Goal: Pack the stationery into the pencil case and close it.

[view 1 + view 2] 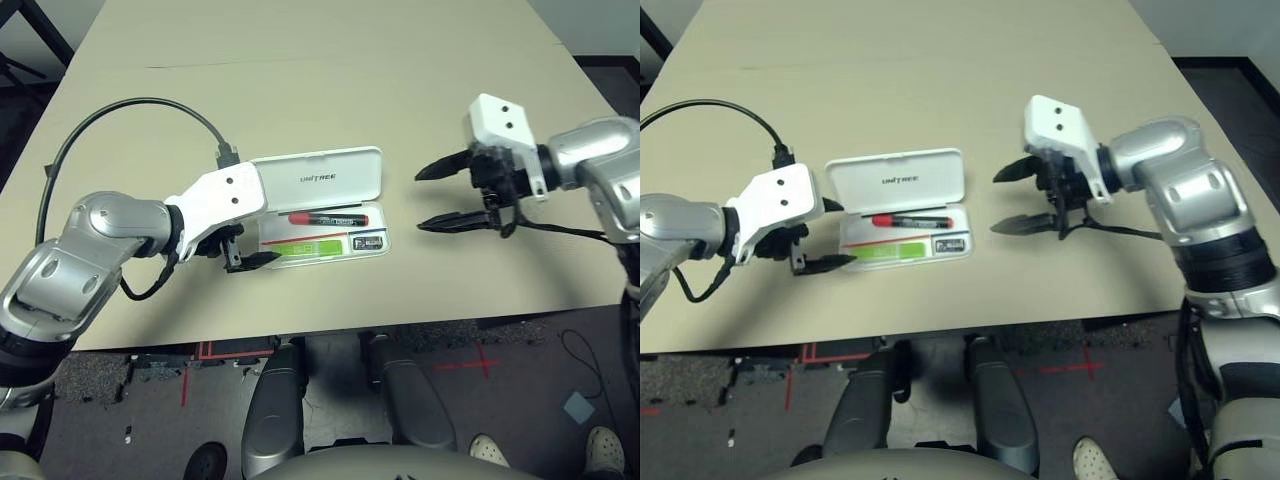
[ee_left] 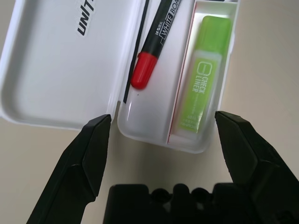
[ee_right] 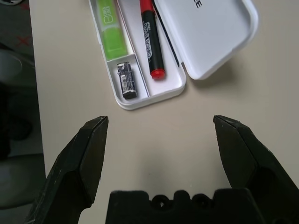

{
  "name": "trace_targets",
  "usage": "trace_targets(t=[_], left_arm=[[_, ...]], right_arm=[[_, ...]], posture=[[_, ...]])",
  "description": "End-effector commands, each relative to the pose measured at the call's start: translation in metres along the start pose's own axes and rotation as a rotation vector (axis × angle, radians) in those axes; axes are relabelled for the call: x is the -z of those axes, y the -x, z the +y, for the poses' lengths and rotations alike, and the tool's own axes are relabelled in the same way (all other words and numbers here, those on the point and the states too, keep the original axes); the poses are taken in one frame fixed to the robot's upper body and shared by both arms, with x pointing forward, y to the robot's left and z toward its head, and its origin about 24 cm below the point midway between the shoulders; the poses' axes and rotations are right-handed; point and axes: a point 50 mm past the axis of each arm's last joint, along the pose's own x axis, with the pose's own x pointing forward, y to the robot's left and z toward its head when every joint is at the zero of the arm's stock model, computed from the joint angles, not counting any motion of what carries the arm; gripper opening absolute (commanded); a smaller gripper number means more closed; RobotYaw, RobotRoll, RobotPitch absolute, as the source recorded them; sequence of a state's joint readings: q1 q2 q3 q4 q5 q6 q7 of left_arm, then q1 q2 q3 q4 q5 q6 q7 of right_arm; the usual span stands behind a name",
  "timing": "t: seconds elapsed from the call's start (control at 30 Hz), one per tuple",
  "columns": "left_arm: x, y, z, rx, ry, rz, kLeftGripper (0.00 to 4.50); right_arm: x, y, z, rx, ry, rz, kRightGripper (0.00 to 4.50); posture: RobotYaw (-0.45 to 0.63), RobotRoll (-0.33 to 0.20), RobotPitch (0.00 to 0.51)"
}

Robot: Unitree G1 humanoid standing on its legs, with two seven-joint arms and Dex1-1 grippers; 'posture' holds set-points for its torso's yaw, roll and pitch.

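Pencil case point(image 1: 318, 180): white, hard, rounded corners; lies open on the counter, lid laid flat with "UNITREE" print facing up.
Marker point(image 1: 327, 216): red and black, lying lengthwise in the tray's compartment next to the hinge.
Green stick point(image 1: 306, 247): flat, bright green, in the front compartment.
Dark wrapped block point(image 3: 126, 80): small, in the end compartment just beside the green stick.

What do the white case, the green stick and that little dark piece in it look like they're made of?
The case looks like hard, smooth white plastic: rigid lid, rounded moulded rim, faint sheen. The green stick seems glossy, translucent plastic with printed lettering. The little dark piece looks like a rubber eraser in a black wrapper, with white lettering, though it could be shiny plastic; too small to tell.
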State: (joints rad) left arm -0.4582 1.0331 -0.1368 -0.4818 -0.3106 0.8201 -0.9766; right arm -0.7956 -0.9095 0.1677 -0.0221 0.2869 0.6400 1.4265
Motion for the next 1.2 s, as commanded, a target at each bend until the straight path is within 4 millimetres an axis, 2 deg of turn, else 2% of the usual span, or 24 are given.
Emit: trace_targets(t=[0.03,0.17,0.27,0.43,0.6,0.73,0.87,1.2], left_arm=[[0.006,0.002,0.006,-0.008,0.01,0.025,4.5],[0.014,0.005,0.013,-0.029,0.033,0.044,4.5],[0.024,0.008,0.025,-0.072,0.078,0.07,3.88],[0.043,0.006,0.046,-0.155,0.126,0.096,1.96],[0.052,-0.01,0.065,-0.228,0.167,0.065,0.04],[0.052,-0.023,0.071,-0.229,0.171,0.031,0.04],[0.043,-0.032,0.076,-0.225,0.174,-0.028,0.04],[0.024,-0.033,0.076,-0.154,0.155,-0.116,0.04]], right_arm=[[0.001,0.005,0.003,0.006,-0.014,-0.011,4.47],[0.004,0.006,0.006,0.008,-0.025,-0.01,4.47],[0.007,0.004,0.005,0.016,-0.032,-0.008,4.5],[0.007,0.002,0.006,0.019,-0.034,-0.011,4.5],[0.008,0.001,0.007,0.02,-0.035,-0.011,4.5],[0.007,0.001,0.008,0.028,-0.034,-0.011,4.5],[0.007,0.003,0.01,0.034,-0.029,-0.005,4.5],[0.007,0.004,0.012,0.044,-0.03,0.007,4.5]], posture=[[-0.01,0.0,0.219],[-0.01,0.0,0.218],[-0.01,0.0,0.217],[-0.02,0.0,0.216],[-0.02,0.0,0.213],[-0.04,0.0,0.202],[-0.04,0.0,0.202],[-0.04,0.0,0.202]])
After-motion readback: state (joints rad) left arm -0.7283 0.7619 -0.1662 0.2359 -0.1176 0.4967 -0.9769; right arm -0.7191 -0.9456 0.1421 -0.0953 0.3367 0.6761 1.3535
